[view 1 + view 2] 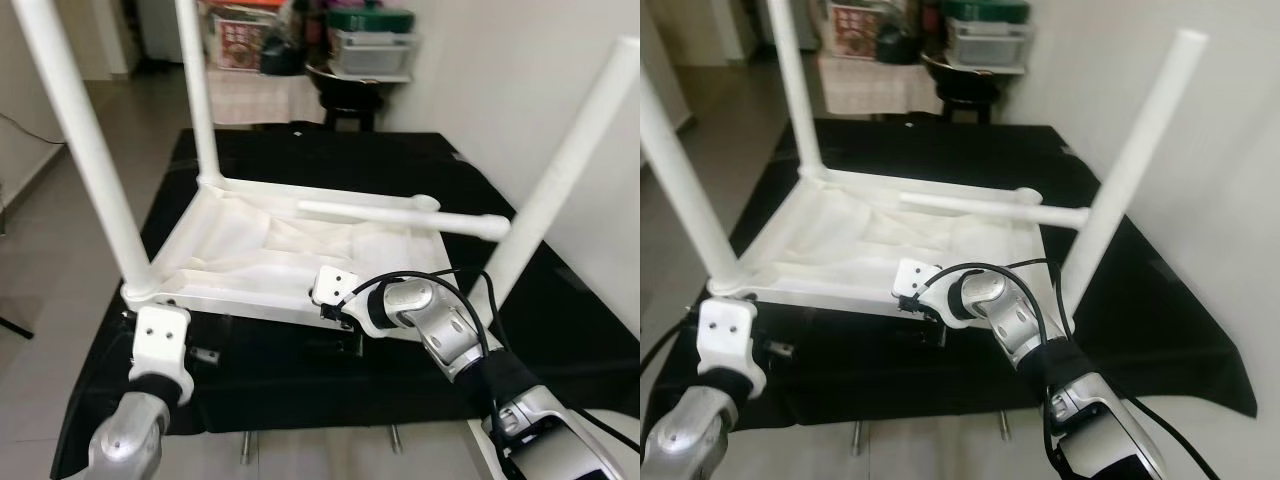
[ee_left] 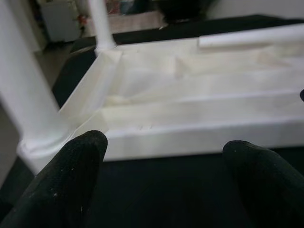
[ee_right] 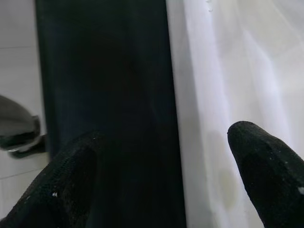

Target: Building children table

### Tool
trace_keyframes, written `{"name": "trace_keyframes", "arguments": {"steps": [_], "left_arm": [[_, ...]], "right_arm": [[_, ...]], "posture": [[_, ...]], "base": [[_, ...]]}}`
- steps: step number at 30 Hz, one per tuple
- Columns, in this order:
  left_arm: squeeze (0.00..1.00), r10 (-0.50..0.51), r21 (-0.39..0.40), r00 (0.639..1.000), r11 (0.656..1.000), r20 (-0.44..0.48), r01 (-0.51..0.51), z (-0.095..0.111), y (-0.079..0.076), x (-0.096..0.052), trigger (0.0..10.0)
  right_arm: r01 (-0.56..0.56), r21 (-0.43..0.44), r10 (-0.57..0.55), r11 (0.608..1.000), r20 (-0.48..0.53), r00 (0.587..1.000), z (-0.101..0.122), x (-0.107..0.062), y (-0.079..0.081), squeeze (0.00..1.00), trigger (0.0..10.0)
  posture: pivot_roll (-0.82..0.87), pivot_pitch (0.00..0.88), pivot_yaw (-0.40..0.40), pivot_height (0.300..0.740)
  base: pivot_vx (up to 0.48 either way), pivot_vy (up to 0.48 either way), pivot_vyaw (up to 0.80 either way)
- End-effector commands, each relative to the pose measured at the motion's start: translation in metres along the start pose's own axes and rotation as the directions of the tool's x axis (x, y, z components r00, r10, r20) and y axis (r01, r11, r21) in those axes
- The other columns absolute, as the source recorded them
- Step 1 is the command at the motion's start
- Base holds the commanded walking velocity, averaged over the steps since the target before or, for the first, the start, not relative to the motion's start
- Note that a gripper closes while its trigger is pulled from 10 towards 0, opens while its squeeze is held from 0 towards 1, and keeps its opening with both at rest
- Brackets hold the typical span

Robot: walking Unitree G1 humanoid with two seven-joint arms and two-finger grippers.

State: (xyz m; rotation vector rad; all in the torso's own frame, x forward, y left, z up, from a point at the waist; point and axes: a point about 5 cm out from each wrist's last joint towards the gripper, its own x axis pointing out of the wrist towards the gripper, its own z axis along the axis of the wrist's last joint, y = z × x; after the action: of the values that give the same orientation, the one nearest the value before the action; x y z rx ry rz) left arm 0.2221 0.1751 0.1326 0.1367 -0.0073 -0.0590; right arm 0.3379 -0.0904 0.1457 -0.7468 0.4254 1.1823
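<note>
A white children's table (image 1: 262, 258) lies upside down on a black cloth (image 1: 330, 160). Three white legs stand up from its corners: front left (image 1: 85, 150), back left (image 1: 197, 90) and front right (image 1: 560, 180). A loose fourth leg (image 1: 400, 215) lies across the underside near the back right corner. My left gripper (image 2: 166, 185) is open just in front of the front left corner, level with the table's front rim, nothing between its fingers. My right gripper (image 3: 166, 180) is open at the middle of the front rim, one finger (image 3: 266, 161) over the white edge, the other over the cloth.
The cloth-covered platform ends close in front of me, with floor (image 1: 60, 230) to the left. A white wall (image 1: 520, 80) runs along the right. A dark stool (image 1: 345, 105) and stacked boxes (image 1: 370, 45) stand behind the platform.
</note>
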Motion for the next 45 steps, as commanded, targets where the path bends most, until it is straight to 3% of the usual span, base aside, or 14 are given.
{"name": "trace_keyframes", "arguments": {"steps": [1, 3, 7, 16, 17, 23, 28, 42, 43, 44, 45], "left_arm": [[0.0, -0.019, -0.004, 1.0, 1.0, -0.024, 0.019, 0.0, -0.008, -0.006, 10.0], [0.0, -0.029, -0.005, 0.999, 1.0, -0.034, 0.029, -0.001, -0.011, -0.011, 10.0], [0.0, -0.038, 0.031, 0.999, 0.999, -0.039, 0.039, 0.0, -0.019, -0.018, 10.0], [0.0, -0.051, 0.052, 0.998, 0.997, -0.039, 0.053, 0.0, -0.021, -0.017, 10.0], [0.0, -0.055, 0.05, 0.998, 0.997, -0.041, 0.057, 0.001, -0.022, -0.018, 10.0], [0.0, -0.058, 0.046, 0.997, 0.997, -0.044, 0.06, 0.002, -0.023, -0.018, 10.0], [0.0, -0.06, 0.049, 0.997, 0.997, -0.047, 0.062, 0.003, -0.025, -0.019, 10.0], [0.0, -0.066, 0.052, 0.997, 0.996, -0.048, 0.069, 0.002, -0.027, -0.019, 10.0], [0.0, -0.067, 0.052, 0.997, 0.996, -0.047, 0.069, 0.003, -0.027, -0.018, 10.0], [0.0, -0.067, 0.052, 0.997, 0.996, -0.047, 0.069, 0.003, -0.027, -0.018, 10.0], [0.0, -0.066, 0.052, 0.997, 0.996, -0.047, 0.068, 0.003, -0.027, -0.018, 10.0]], "right_arm": [[-0.009, 0.02, 0.011, 1.0, -0.084, 0.996, -0.008, 0.0, -0.003, 0.0, 10.0], [-0.006, 0.022, 0.009, 1.0, -0.12, 0.993, -0.01, 0.001, -0.004, 0.0, 10.0], [0.09, 0.129, -0.058, 0.988, -0.229, 0.972, -0.016, 0.011, -0.011, 0.0, 10.0], [0.141, 0.171, -0.092, 0.975, -0.265, 0.96, -0.013, 0.015, -0.014, 0.0, 10.0], [0.132, 0.173, -0.077, 0.976, -0.294, 0.953, -0.016, 0.014, -0.012, 0.0, 0.0], [0.14, 0.171, -0.075, 0.975, -0.339, 0.938, -0.021, 0.013, -0.01, 0.0, 0.0], [0.225, 0.196, -0.14, 0.954, -0.37, 0.918, -0.022, 0.014, -0.015, 0.0, 0.0], [0.233, 0.265, -0.129, 0.936, -0.358, 0.925, -0.016, 0.02, -0.004, 0.0, 0.0], [0.211, 0.327, -0.1, 0.921, -0.325, 0.94, -0.01, 0.022, 0.0, 0.0, 0.0], [0.211, 0.327, -0.1, 0.921, -0.325, 0.94, -0.01, 0.022, 0.0, 0.0, 0.0], [0.159, 0.426, -0.05, 0.891, -0.256, 0.965, 0.003, 0.025, 0.007, 0.0, 0.0]], "posture": [[-0.06, 0.013, -0.087, 0.74], [-0.05, 0.02, -0.093, 0.74], [-0.05, 0.029, -0.097, 0.74], [-0.05, 0.038, -0.1, 0.74], [-0.05, 0.042, -0.102, 0.74], [-0.05, 0.042, -0.103, 0.74], [-0.05, 0.038, -0.107, 0.74], [-0.05, 0.029, -0.112, 0.74], [-0.05, 0.03, -0.115, 0.74], [-0.05, 0.03, -0.115, 0.74], [-0.05, 0.031, -0.116, 0.74]], "base": [[0.0, 0.0, 0.0], [0.0, 0.0, 0.0], [0.0, 0.0, 0.0], [0.0, 0.0, 0.0], [0.0, 0.0, 0.0], [0.0, 0.0, 0.0], [0.0, 0.0, 0.0], [0.0, 0.0, 0.0], [0.0, 0.0, 0.0], [0.0, 0.0, 0.0], [0.0, 0.0, 0.0]]}}
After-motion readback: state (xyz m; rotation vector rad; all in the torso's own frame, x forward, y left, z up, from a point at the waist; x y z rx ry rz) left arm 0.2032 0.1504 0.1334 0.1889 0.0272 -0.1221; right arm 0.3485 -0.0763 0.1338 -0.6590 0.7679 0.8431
